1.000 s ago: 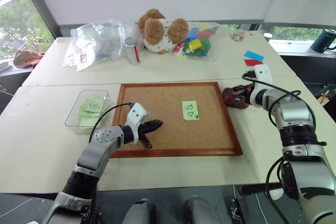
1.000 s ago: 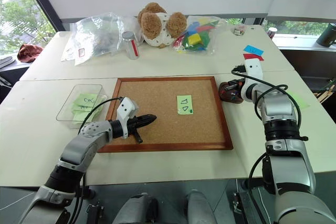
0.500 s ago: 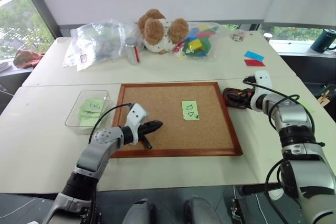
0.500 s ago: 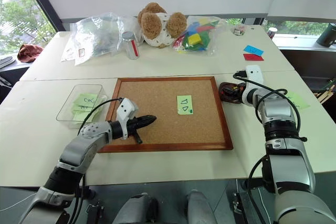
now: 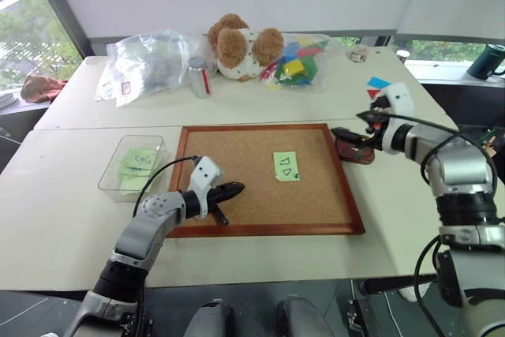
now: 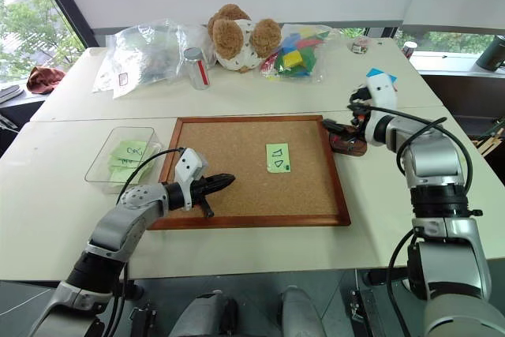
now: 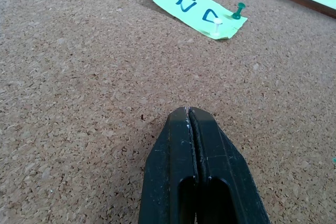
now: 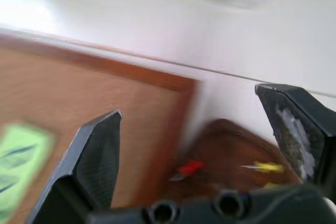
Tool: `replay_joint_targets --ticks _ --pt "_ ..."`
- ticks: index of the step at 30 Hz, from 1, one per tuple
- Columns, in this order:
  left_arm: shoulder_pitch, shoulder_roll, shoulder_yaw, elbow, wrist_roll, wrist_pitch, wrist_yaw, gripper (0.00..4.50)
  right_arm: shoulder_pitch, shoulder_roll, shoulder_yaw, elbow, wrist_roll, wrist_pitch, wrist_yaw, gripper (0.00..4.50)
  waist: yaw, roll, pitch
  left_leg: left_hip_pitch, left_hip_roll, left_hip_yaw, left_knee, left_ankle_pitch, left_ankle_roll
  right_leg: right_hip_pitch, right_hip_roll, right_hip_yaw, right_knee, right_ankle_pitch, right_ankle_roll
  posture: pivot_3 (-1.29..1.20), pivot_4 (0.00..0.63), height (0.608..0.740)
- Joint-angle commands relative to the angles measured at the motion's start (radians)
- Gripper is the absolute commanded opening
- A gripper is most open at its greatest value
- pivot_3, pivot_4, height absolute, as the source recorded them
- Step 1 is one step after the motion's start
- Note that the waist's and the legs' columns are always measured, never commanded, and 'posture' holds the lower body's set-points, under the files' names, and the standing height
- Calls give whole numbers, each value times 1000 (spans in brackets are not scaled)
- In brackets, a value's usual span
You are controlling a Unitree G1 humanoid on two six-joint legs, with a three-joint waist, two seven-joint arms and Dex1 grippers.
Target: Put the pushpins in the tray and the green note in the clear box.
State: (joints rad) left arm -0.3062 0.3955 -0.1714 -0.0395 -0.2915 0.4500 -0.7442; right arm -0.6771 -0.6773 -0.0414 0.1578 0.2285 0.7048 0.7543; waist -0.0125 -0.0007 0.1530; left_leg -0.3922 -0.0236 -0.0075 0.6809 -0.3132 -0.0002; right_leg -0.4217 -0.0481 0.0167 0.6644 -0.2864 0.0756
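the right gripper [image 5: 352,129] has lifted off the tray [image 5: 356,150] and drawn toward the cork board [image 5: 237,175], its fingers now spread wide and seemingly empty; a second ago they were down in the tray.

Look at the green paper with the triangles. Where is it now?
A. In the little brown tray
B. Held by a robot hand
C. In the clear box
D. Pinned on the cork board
D: the green note lies on the cork board with two pushpins still stuck in it.
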Motion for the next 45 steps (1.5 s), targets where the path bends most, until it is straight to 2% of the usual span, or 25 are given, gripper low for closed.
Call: replay_joint_targets --ticks 1,10,13,19,22,32,35,39,45 --pt "38 14 -18 30 21 28 -6 0 54 28 42 -189 51 52 24 4447 -1 0 0 0 0 0 0 0 0 0 0 0 0 0 0 0 150 740" --pt "39 20 -17 24 20 32 -9 0 163 67 106 -320 53 70 -4 4447 -1 0 0 0 0 0 0 0 0 0 0 0 0 0 0 0 150 740" --pt "42 22 -18 18 19 36 -8 0 191 86 141 -319 38 58 -22 3620 -1 0 0 0 0 0 0 0 0 0 0 0 0 0 0 0 150 740" --pt "46 24 -17 10 19 38 -5 0 214 93 171 -318 18 33 -29 3620 -1 0 0 1 0 0 0 0 0 0 0 0 0 0 0 0 150 740" --pt "48 24 -17 6 18 41 -4 0 221 97 179 -321 14 31 -35 2720 -1 0 0 1 0 0 0 0 0 0 0 0 0 0 0 0 150 740" --pt "49 26 -18 -1 18 45 -3 0 222 106 177 -313 13 31 -43 2720 -1 0 0 1 0 0 0 0 0 0 0 0 0 0 0 0 150 740" --pt "49 27 -19 0 18 45 -4 0 223 108 178 -306 12 27 -44 1894 -1 0 0 1 0 0 0 0 0 0 0 0 0 0 0 0 150 740" --pt "51 30 -18 -2 17 45 -4 0 222 109 179 -301 10 25 -43 55 -1 0 0 1 0 0 0 0 0 0 0 0 0 0 0 0 150 740" --pt "51 32 -17 -4 17 47 -4 0 216 105 176 -303 12 29 -38 55 -1 0 0 1 0 0 0 0 0 0 0 0 0 0 0 0 150 740"
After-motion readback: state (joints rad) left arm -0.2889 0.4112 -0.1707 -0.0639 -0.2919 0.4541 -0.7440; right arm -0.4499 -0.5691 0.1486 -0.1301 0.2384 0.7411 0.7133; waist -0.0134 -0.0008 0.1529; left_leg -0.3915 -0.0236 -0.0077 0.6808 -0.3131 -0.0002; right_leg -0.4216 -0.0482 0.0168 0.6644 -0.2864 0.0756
